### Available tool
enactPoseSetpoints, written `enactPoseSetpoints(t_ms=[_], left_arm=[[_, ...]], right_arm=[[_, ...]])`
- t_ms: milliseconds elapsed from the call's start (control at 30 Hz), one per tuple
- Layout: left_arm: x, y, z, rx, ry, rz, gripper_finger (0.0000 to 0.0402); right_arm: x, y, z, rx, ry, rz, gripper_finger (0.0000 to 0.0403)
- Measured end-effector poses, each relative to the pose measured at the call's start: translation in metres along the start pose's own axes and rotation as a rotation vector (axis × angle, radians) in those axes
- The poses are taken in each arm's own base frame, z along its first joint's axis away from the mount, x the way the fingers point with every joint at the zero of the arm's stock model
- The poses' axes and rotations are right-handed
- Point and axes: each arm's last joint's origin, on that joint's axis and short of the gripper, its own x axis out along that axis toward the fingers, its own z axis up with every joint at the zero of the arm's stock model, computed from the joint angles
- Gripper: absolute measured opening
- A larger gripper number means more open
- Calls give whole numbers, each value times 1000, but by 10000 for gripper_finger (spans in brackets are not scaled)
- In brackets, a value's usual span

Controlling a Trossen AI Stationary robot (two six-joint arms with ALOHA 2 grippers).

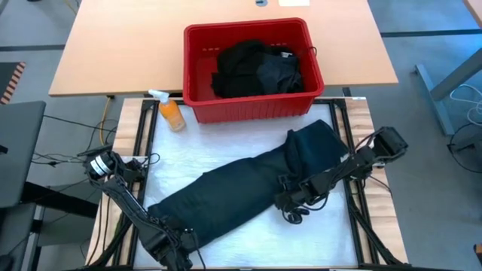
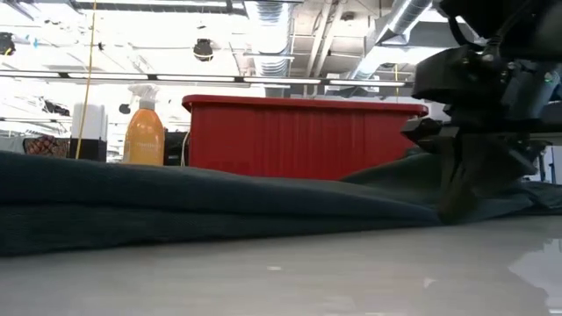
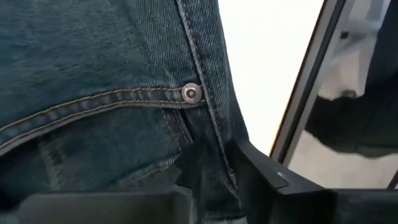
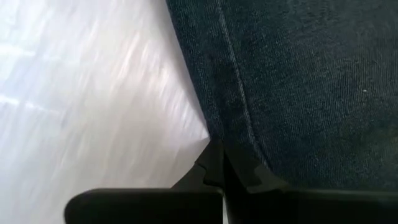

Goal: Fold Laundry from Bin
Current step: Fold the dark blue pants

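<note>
Between both hands [image 1: 175,242] [image 1: 290,202] lie dark jeans [image 1: 233,197].

Dark blue denim garment [image 1: 241,197] sprawls diagonally across the white table [image 1: 324,233]; red ribbed plastic bin [image 1: 252,109] and orange spray bottle [image 1: 171,113] wall the far edge.

An orange spray bottle [image 1: 170,110] with a white trigger head stands on the white-covered counter [image 1: 248,233] near its far left corner. In the low view, it [image 2: 144,128] shows upright. A light wooden table [image 1: 113,53] lies beyond the counter's far edge.
</note>
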Motion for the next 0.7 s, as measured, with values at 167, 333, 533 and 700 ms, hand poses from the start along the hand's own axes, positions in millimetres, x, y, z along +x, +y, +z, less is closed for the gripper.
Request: enactPoseSetpoints(t_ms=[167, 333, 533, 700], left_arm=[[-29, -9, 1, 54, -3, 2, 104], [-41, -12, -12, 79, -108, 58, 106], [-12, 4, -15, 10, -319, 185, 96], [22, 28, -12, -96, -149, 117, 86]], right_arm=[[-9, -2, 2, 9, -35, 9, 14], [-20, -4, 4, 16, -64, 23, 14], [-27, -5, 6, 21, -91, 44, 24], [-49, -8, 9, 34, -159, 98, 55]])
